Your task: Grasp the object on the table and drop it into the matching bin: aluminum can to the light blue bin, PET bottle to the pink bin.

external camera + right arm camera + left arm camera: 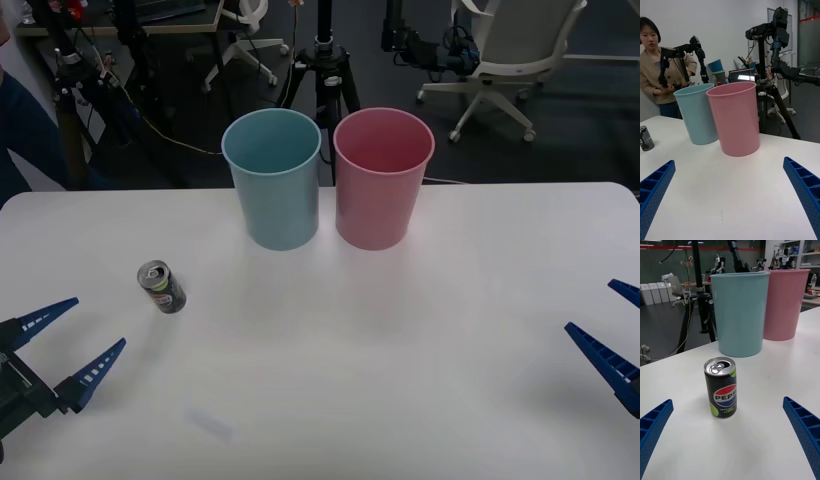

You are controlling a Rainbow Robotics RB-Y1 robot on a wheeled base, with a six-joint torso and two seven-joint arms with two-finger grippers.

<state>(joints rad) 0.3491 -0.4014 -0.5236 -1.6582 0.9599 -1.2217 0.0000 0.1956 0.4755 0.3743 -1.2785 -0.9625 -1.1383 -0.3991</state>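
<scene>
The can (162, 287) stands upright on the white table (330, 380), toward the robot's left side, well short of the two bins at the far edge; nothing holds it yet. The left gripper (65, 338) hovers well above the table with its blue fingers spread wide and empty, the can ahead of it and roughly centred between the fingers in the left wrist view (721, 387). The right gripper (612, 328) rests at the right edge of the table, also spread and empty, well apart from the can. The light blue bin (273, 178) and the pink bin (383, 177) stand side by side, rims nearly touching, light blue one nearer the can. Risks as judged from here: the can is narrow and upright, so a finger arriving off-centre would likely tip it and send it rolling. A grasp taken too near the silver top could slip off the smooth wall. Because the bins stand so close together, a release slightly too far right could strike the shared rims or fall into the pink bin. A low carry could knock the bin wall.
</scene>
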